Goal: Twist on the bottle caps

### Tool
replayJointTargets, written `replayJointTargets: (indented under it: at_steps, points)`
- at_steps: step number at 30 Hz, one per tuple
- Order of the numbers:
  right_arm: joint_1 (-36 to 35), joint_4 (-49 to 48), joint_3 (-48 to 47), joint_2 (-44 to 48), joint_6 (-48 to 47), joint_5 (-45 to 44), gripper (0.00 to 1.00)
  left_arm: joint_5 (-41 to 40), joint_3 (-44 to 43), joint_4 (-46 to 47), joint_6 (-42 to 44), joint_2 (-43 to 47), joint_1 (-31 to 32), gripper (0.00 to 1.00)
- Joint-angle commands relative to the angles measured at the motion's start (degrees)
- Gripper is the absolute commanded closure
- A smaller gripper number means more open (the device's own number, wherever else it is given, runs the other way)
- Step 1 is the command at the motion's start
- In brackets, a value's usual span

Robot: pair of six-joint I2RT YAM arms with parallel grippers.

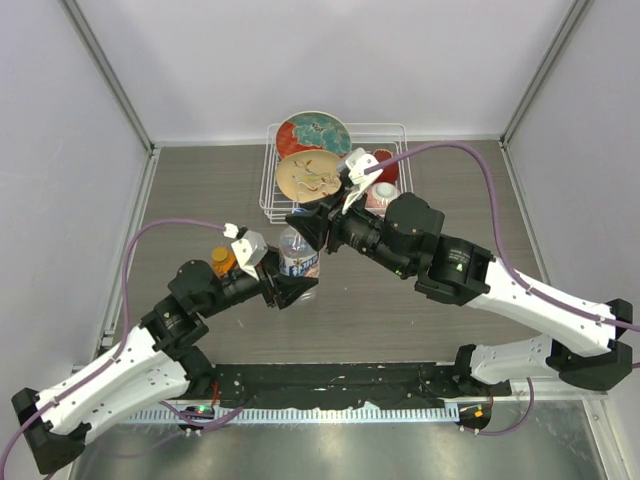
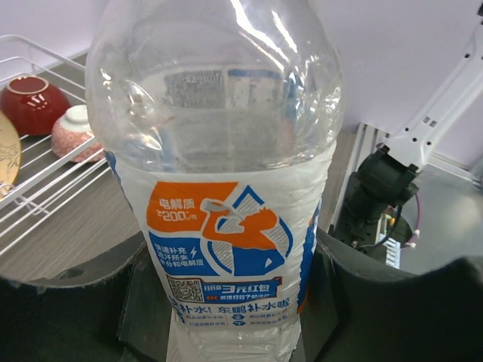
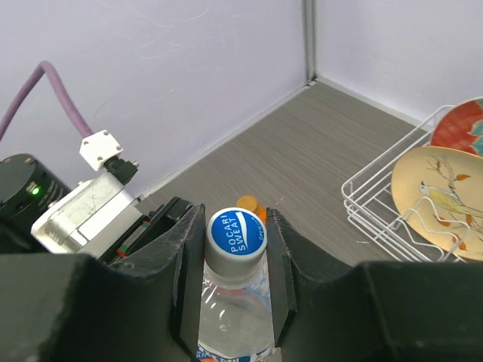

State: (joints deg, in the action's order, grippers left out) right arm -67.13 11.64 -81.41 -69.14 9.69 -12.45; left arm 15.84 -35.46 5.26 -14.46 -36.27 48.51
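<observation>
Grips the clear water bottle (image 1: 298, 258) low on its white-blue label with the left pincer (image 1: 292, 285), fingers (image 2: 139, 302) pressed against both sides. Holds it upright at the middle of the top view, over the desk (image 1: 200, 190); cannot tell whether resting on it. Clamps the white cap (image 3: 235, 234), blue on top and seated on the bottle's neck, in the right pincer (image 3: 235, 225), pads touching left and right. Shows the orange bottle (image 1: 222, 262) just left of the water bottle. At upper centre, a wire rack (image 1: 268, 195) with plates (image 1: 312, 133), a red bowl (image 2: 30, 102) and a pink bowl (image 2: 75, 132).
</observation>
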Motion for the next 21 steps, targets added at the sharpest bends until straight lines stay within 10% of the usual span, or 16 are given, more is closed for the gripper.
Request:
replayJointTargets:
  at_steps: [1, 21]
  points:
    - [-5.36, 9.01, 2.48, -3.71, 0.85, -5.9, 0.99, -12.57, -5.58, 12.49, 0.74, -0.11, -0.96, 1.0]
    - [-13.81, 11.83, -3.05, -10.83, 3.32, -30.35, 0.86, -21.11, -4.26, 14.34, 3.83, -2.05, -1.05, 1.0]
